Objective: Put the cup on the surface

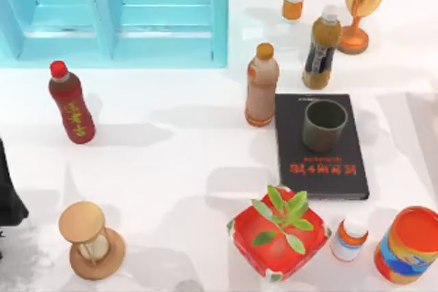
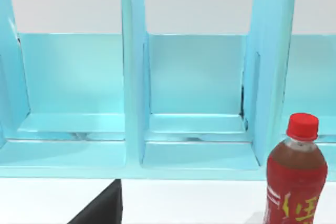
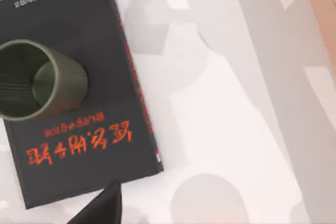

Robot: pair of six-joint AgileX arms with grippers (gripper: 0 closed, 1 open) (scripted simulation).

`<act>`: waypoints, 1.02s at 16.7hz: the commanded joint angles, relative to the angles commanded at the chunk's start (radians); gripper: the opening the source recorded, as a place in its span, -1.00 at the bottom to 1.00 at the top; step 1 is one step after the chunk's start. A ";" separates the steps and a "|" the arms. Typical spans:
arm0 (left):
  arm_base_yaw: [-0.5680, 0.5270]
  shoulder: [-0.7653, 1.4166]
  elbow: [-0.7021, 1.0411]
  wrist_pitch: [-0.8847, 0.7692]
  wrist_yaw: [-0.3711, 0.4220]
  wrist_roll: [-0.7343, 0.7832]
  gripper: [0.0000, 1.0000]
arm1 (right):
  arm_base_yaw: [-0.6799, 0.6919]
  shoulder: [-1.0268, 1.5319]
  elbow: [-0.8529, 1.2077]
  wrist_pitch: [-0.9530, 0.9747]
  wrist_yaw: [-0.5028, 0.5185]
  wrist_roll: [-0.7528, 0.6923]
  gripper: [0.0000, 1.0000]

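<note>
From above, the cup (image 1: pixel 325 125) stands upright on the upper half of the black book (image 1: pixel 320 146), right of centre in the frame, so it has not yet reached the surface (image 1: pixel 171 169); the whole task is left, by my reading. A dark piece of the left arm (image 1: pixel 8 193) sits at the frame's left edge, well apart from the cup. The left wrist view faces the turquoise shelf unit (image 2: pixel 157 103), with the red-capped bottle (image 2: pixel 295 177) at lower right (whether that gripper's fingers are apart or together, I cannot tell). The right wrist view looks down on the cup (image 3: pixel 39 80) at the left of the frame, resting on the book (image 3: pixel 79 129), bare white surface (image 3: pixel 220 108) beside it; this gripper's fingers cannot be judged either.
</note>
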 joint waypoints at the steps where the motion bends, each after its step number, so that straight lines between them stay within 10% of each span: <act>1: 0.000 0.000 0.000 0.000 0.000 0.000 1.00 | 0.016 0.111 0.084 -0.080 0.011 0.001 1.00; 9: 0.000 0.000 0.000 0.000 0.000 0.000 1.00 | 0.142 0.766 0.688 -0.466 0.024 -0.076 1.00; 17: 0.000 0.000 0.000 0.000 0.000 0.000 1.00 | 0.206 0.906 0.938 -0.495 -0.023 -0.121 1.00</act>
